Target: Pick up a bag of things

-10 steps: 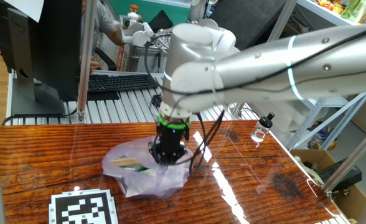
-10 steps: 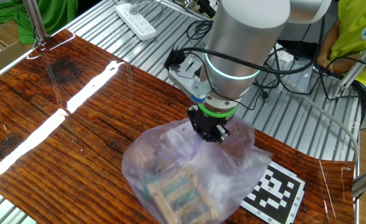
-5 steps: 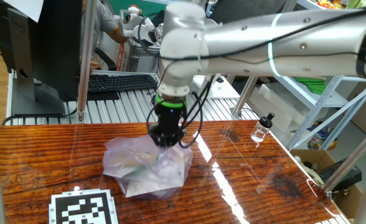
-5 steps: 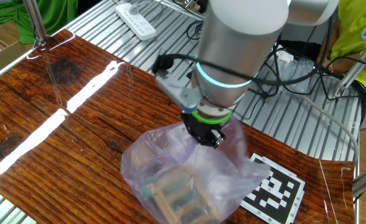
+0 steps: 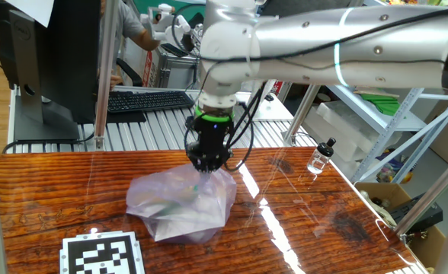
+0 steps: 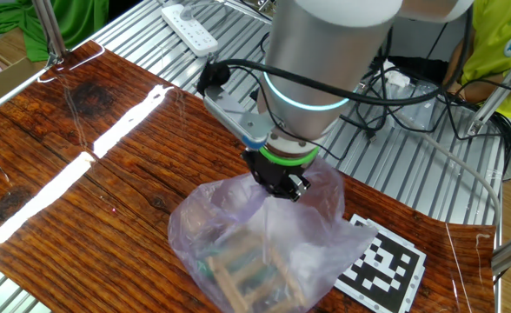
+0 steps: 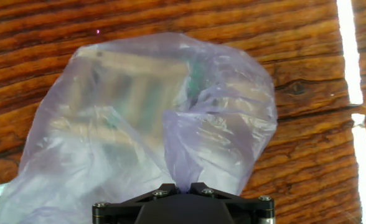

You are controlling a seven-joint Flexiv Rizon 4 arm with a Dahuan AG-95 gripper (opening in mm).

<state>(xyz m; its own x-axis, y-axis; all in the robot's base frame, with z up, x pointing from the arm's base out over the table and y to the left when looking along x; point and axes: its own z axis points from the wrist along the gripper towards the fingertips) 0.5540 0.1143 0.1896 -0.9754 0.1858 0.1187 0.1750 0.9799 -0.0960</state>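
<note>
On the wooden tabletop [image 5: 323, 221], below my wrist, sits the bag [image 5: 180, 204], crinkly pale-lilac plastic, translucent. My gripper [image 5: 209, 166] points straight down; jaws pressed together on a gathered fold at the top of the bag. From the hand view the plastic funnels into a twisted neck that disappears between my jaws at the bottom edge of frame [image 7: 186, 184]

Film under the pinch is drawn up into a peak; the bulk of the bag [image 6: 255, 248] spreads wide and, from one fixed view, its lower part rests on the tabletop. Cannot tell whether any of it is clear of the wood

Things [image 7: 130, 93] show through the plastic: tan wooden slats lying side by side, a green piece near them. In the other fixed view the same slats [image 6: 254, 276] lie low in the bag, toward the near edge, a green edge beside them. Rest of the contents blurred by the film

Black-and-white marker card [image 5: 104, 255] lies flat on the tabletop just beside the bag; from the other fixed view the bag overlaps one corner of it [image 6: 384, 265]

Small clear bottle with a black cap [image 5: 321, 157] stands upright, well apart from the bag, toward the tabletop's far corner. Bright strips of reflected light run across the glossy wood between bag and bottle
</note>
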